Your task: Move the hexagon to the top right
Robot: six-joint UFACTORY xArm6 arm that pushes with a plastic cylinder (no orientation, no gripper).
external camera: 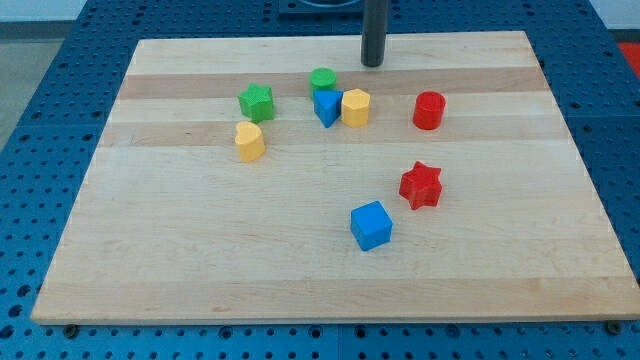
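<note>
— Where is my tip (373, 63) sitting?
— At the tabletop's (300, 260) top centre, up and right of the yellow hexagon (355, 107) (no gripper showing, so no jaw state).
— And the hexagon?
— It is touching the blue triangle (327, 107), below the green cylinder (322, 81).

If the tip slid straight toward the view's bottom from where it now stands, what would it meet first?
Probably the yellow hexagon, directly below my tip, though it might graze only its right edge; depth is hard to judge.
</note>
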